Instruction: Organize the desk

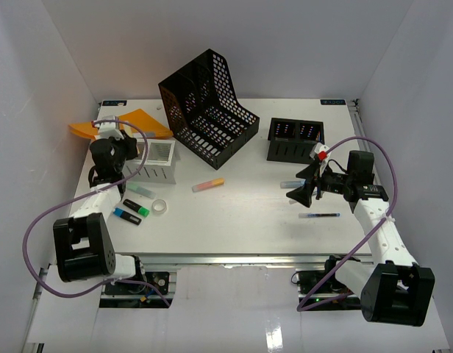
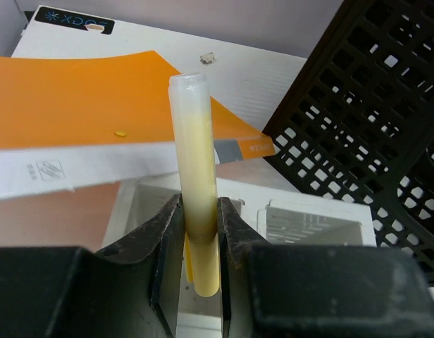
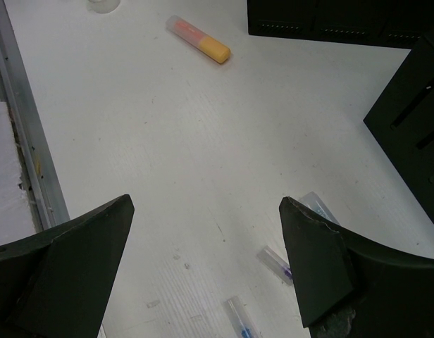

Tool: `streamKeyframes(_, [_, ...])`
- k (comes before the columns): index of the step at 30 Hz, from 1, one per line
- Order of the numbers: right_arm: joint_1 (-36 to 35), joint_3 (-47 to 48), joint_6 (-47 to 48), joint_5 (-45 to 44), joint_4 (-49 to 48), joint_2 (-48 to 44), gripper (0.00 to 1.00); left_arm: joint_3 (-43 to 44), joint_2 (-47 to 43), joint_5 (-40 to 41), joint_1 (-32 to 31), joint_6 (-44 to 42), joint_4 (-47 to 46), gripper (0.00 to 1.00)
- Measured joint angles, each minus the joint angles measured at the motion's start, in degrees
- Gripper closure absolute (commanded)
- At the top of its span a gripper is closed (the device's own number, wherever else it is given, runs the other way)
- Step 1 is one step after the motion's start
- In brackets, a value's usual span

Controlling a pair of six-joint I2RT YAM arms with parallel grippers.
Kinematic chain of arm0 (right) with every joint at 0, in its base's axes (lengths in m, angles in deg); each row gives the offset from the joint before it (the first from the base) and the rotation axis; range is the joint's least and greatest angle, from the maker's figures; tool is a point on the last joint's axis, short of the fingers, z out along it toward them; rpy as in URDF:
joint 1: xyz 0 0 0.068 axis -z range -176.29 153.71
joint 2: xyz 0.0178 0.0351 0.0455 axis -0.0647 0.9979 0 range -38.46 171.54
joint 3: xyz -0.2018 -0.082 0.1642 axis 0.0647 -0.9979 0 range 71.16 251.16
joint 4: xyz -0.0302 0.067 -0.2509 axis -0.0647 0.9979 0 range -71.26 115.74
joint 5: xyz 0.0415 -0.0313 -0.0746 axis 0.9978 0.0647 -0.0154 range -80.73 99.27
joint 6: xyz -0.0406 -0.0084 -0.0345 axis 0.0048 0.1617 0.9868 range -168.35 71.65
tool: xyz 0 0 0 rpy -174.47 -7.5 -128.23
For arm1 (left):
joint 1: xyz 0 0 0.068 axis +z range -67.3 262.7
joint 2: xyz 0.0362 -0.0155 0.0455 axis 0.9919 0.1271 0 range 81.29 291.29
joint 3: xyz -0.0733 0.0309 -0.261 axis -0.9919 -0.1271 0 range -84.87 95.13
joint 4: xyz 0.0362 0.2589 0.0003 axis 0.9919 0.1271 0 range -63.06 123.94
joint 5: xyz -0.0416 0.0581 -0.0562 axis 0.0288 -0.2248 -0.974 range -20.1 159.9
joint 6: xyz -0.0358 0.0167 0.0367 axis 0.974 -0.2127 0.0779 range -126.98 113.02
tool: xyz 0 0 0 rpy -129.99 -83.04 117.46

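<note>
Yellow highlighter pinched in my left gripper (over the rim of the white organizer); my right gripper spreads wide above the desk.

- Between the wide-apart fingers of my right pincer the counter lies bare; small pens crowd one fingertip.
- Ahead, an orange-pink highlighter lies alone, room all round it.
- The black mesh rack and black organizer wall the far side (a gap runs between them).
- My left pincer, filled by a yellow marker, is hemmed in: white box below, orange folder beyond, rack at right.
</note>
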Motion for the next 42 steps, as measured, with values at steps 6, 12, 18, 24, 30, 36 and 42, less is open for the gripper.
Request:
streamKeyframes(6, [0.00,0.00,0.04,0.36,0.02,0.04,0.09,-6.08,0.17,-0.83,0.18,0.03,-7.66,0.52])
streamKeyframes(12, [0.00,0.00,0.21,0.46,0.08,0.41,0.10,-6.79,-0.16,-0.74,0.28,0.79,-10.64,0.18])
streamKeyframes(18, [-0.11,0.00,3.40,1.77,1.87,0.82,0.10,-7.48,-3.36,-0.87,0.28,1.83,-10.01,0.18])
streamKeyframes(24, [-8.27,0.14,13.94,0.79,5.86,2.90,0.10,-5.13,-10.16,-4.16,0.28,5.04,-1.22,0.03])
streamKeyframes(30, [-24.84,3.87,23.53,-5.56,5.82,10.81,0.09,-1.92,-19.97,-8.30,0.30,11.43,12.94,0.02])
streamKeyframes(36, [-37.84,23.08,30.09,-13.04,8.29,31.93,0.10,-6.33,-31.84,-16.15,0.41,18.98,22.13,0.02])
streamKeyframes(42, [-43.81,46.93,33.46,-17.75,12.92,53.09,0.08,-11.29,-39.77,-20.83,0.39,26.73,27.79,0.02])
